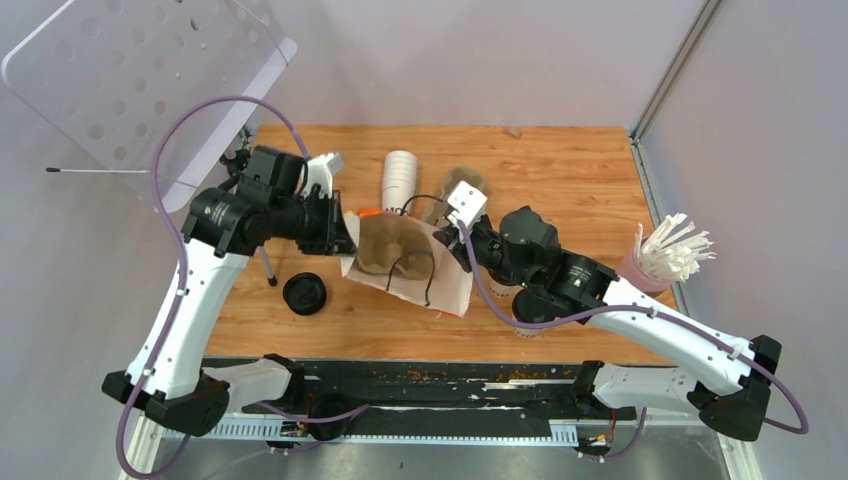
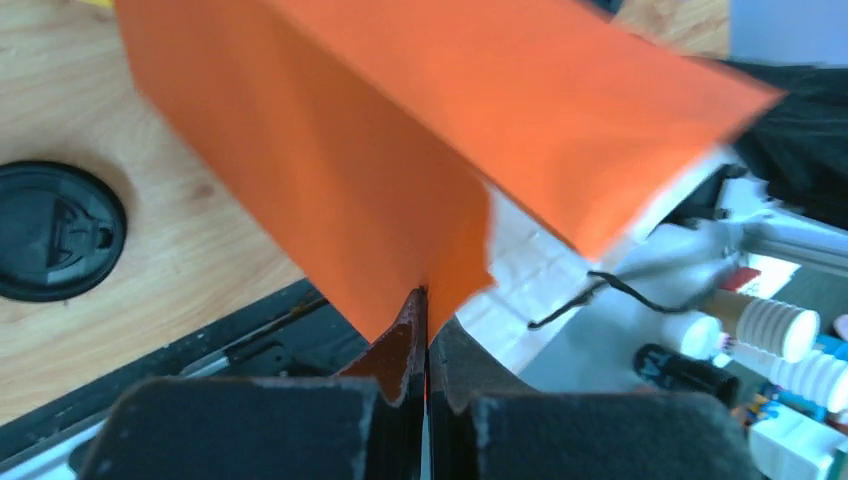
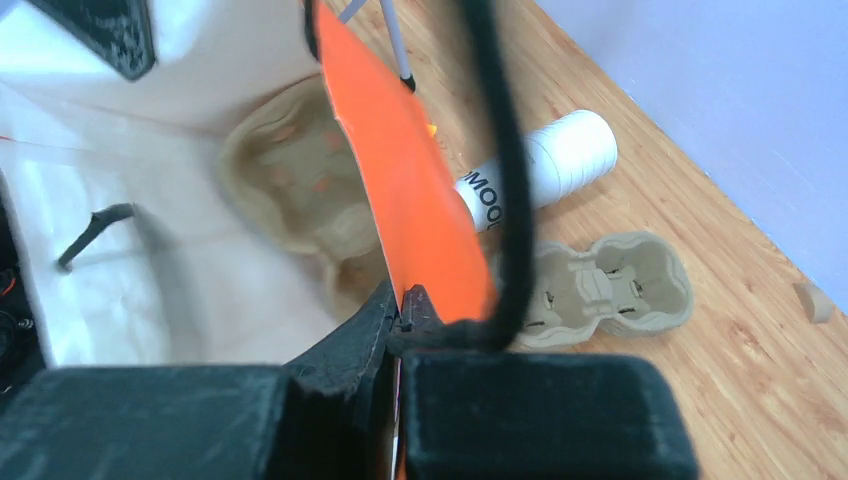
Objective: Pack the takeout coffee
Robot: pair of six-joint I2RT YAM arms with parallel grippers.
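Orange-and-white paper bag [image 1: 448,286] lies mid surface [image 1: 570,170], mouth spread between both arms. Left tool [image 2: 425,300] is pressed together, pinching the bag's orange edge. Right tool [image 3: 400,312] pinches the opposite rim, with a black cord handle [image 3: 500,180] across it. Brown cup tray [image 1: 385,250] sits inside the bag. A second tray [image 3: 610,290] lies behind the bag, beside the stack of white cups [image 1: 398,180]. Loose black lid [image 1: 304,293] lies left of the bag. Lidded coffee cup: partly hidden; its black lid and pale side show under the right forearm.
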